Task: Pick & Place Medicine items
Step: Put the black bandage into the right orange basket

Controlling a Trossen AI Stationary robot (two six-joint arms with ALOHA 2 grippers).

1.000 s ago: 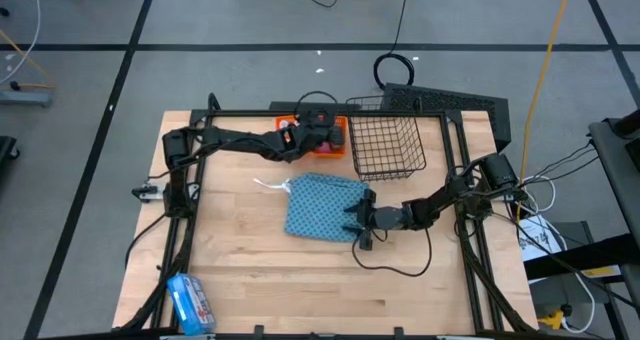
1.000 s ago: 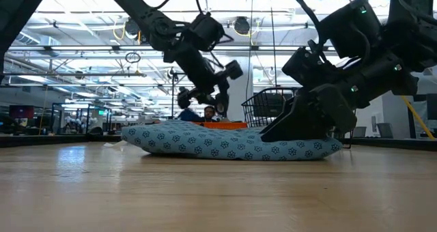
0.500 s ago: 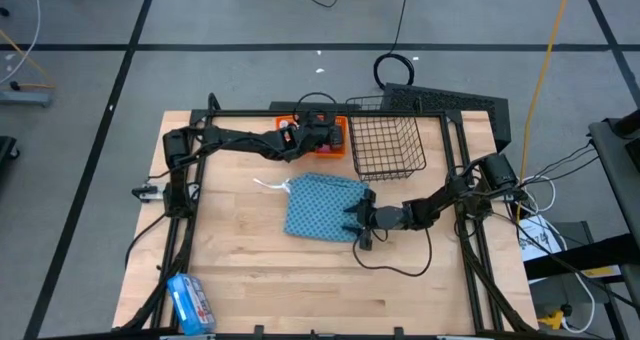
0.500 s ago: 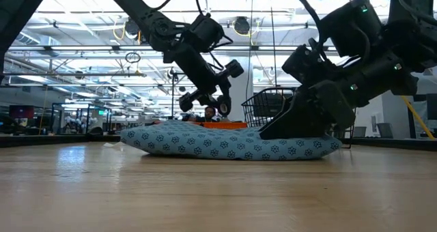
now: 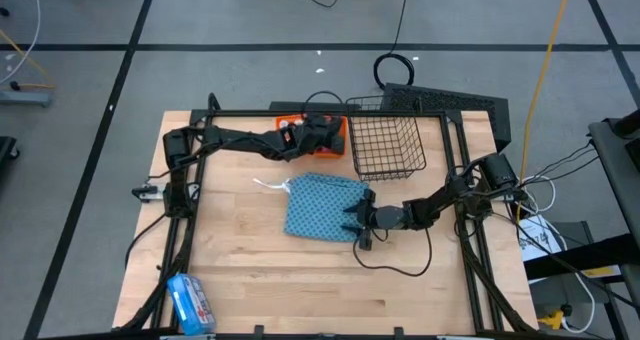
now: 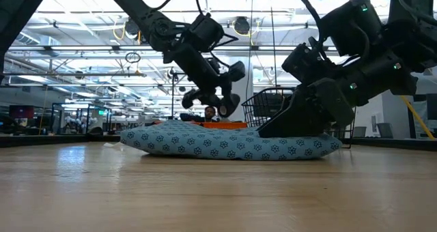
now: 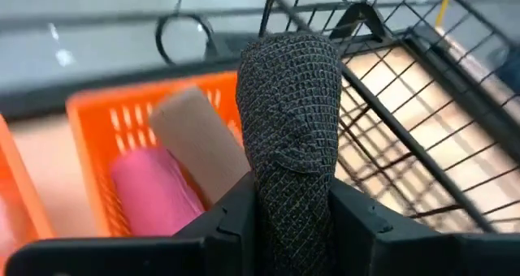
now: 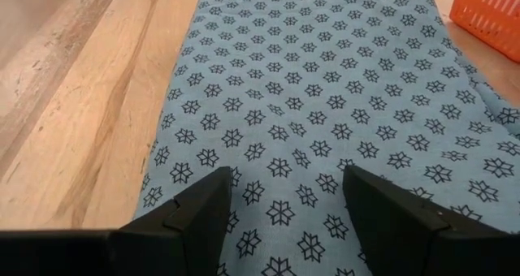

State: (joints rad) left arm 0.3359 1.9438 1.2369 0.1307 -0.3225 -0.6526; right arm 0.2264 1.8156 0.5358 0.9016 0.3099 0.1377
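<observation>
low view: wooden table (image 6: 205,191), warehouse ceiling lights (image 6: 82,37)

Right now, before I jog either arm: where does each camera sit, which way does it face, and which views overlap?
High view: overhead, straight down on the table; both arms show, left gripper over the orange bin, right gripper at the blue cloth.
Low view: table height, level across; both arms reach in from above the cloth.
Left wrist: past its fingers, shut on a dark mesh-wrapped item, toward the bin and wire basket.
Right wrist: between open fingers, down onto the cloth.
Shared: the cloth shows in the high, low and right wrist views.
</observation>
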